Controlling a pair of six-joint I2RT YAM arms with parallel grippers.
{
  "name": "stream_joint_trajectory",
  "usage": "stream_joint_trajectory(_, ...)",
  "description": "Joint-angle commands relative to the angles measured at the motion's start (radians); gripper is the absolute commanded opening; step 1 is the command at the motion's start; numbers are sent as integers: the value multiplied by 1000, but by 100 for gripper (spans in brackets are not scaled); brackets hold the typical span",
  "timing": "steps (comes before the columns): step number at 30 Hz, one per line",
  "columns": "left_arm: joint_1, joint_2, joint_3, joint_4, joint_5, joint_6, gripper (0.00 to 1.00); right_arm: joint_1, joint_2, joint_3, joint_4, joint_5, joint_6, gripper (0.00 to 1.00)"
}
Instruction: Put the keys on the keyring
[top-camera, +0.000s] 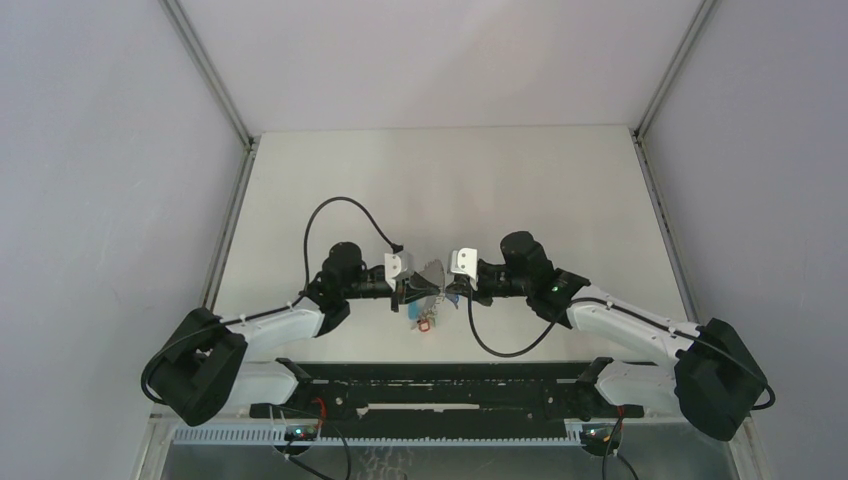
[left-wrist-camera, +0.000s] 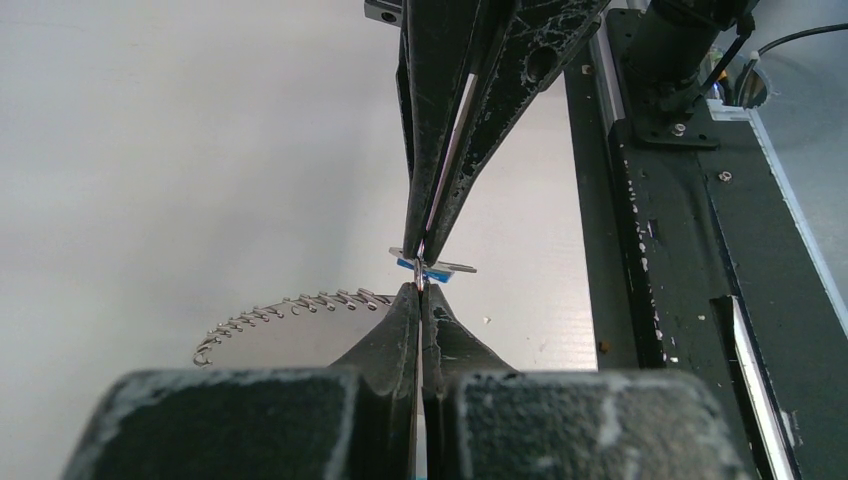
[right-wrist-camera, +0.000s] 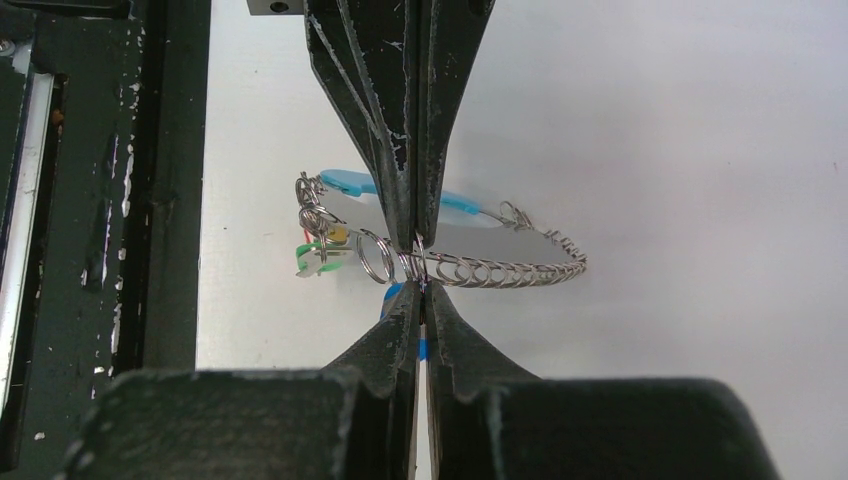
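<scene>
The keyring (right-wrist-camera: 500, 271) is a thin wire loop strung with small silver rings, cyan pieces (right-wrist-camera: 345, 182) and green and red bits (right-wrist-camera: 318, 254). My left gripper (left-wrist-camera: 421, 288) is shut on its wire; in the right wrist view it comes in from above (right-wrist-camera: 413, 243). My right gripper (right-wrist-camera: 422, 290) is shut on the dark-blue key (right-wrist-camera: 395, 293), whose head and silver blade show in the left wrist view (left-wrist-camera: 432, 266), touching the ring wire. In the top view the left gripper (top-camera: 412, 291) and right gripper (top-camera: 452, 286) meet tip to tip above the table centre.
The keyring's arc of rings (left-wrist-camera: 290, 305) curves left above the white table (top-camera: 440, 190). The black base rail (top-camera: 440, 385) runs along the near edge, well clear of both grippers. Cage posts (top-camera: 215, 80) and walls flank the table.
</scene>
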Motion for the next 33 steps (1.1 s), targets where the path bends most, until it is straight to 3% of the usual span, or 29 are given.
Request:
stream_joint_trajectory(1, -14, -3, 8, 90, 28, -24, 0, 5, 2, 6, 82, -33, 17, 0)
stream_joint_trajectory(12, -30, -2, 51, -9, -67, -47, 0, 39, -10, 6, 58, 33, -21, 0)
stream_joint_trajectory(33, -45, -54, 95, -60, -241, -267, 0, 118, 1, 7, 42, 233, -73, 0)
